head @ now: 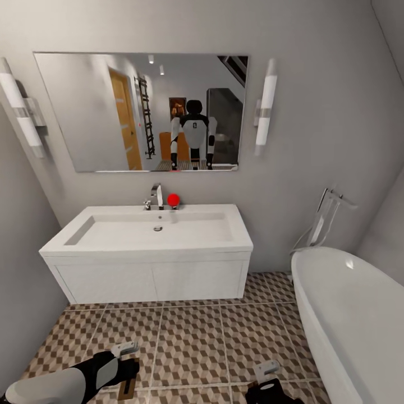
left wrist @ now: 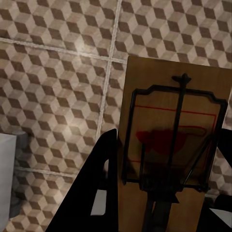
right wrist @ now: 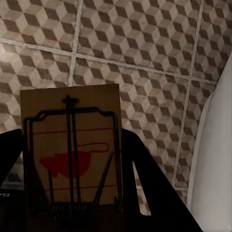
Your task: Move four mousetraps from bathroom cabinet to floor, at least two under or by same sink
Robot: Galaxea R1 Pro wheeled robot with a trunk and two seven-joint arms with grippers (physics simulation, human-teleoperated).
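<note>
Above bathroom floor (head: 191, 336), each tool (left wrist: 159, 203) (right wrist: 77, 208) grips a mousetrap (left wrist: 174, 145) (right wrist: 72, 145).

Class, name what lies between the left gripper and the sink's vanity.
In the head view, bare patterned floor separates the left gripper from the vanity.

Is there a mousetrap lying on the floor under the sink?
No, the floor before the sink shows bare tiles; no mousetrap lies there.

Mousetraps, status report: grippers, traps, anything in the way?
Left gripper shut on a mousetrap. Right gripper shut on another mousetrap. Both above bathroom floor, facing the sink. Bathtub close beside right arm.
</note>
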